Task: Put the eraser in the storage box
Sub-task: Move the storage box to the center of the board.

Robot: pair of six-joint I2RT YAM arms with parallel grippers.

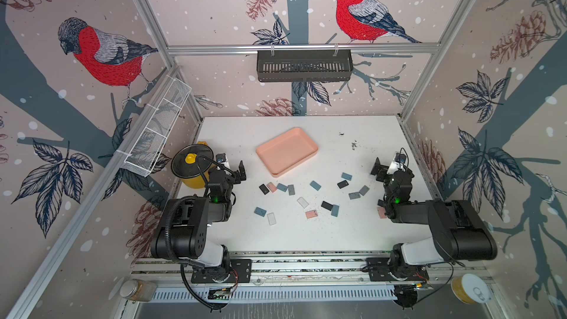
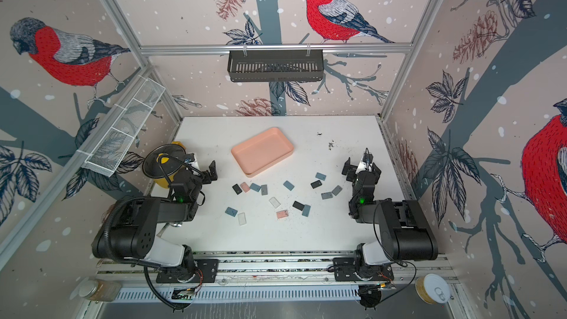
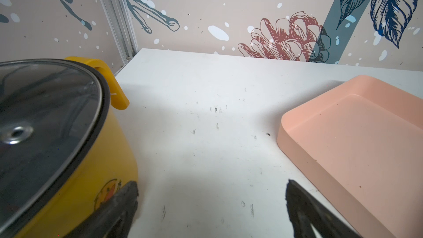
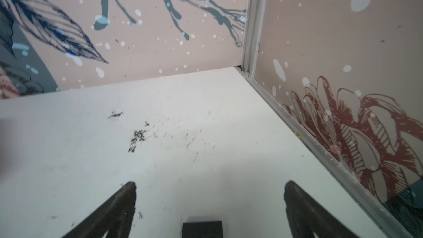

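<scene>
Left hand (image 3: pixel 211 187) and right hand (image 4: pixel 210 186) both spread wide, hovering over the white desk (image 1: pixel 352 225). Shallow salmon-pink rectangular plastic storage box (image 1: pixel 287 150) sits between the hands, nearer the left one. Small flat rectangular erasers (image 1: pixel 315 185) in grey, black, pink and white lie scattered between the hands, all outside the box.

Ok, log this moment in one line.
left claw: open, empty | right claw: open, empty | storage box: empty | erasers: scattered on table

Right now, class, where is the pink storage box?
In both top views the storage box lies on the white table, centre-back, just beyond the scattered erasers, with the yellow pot to its left.
</scene>
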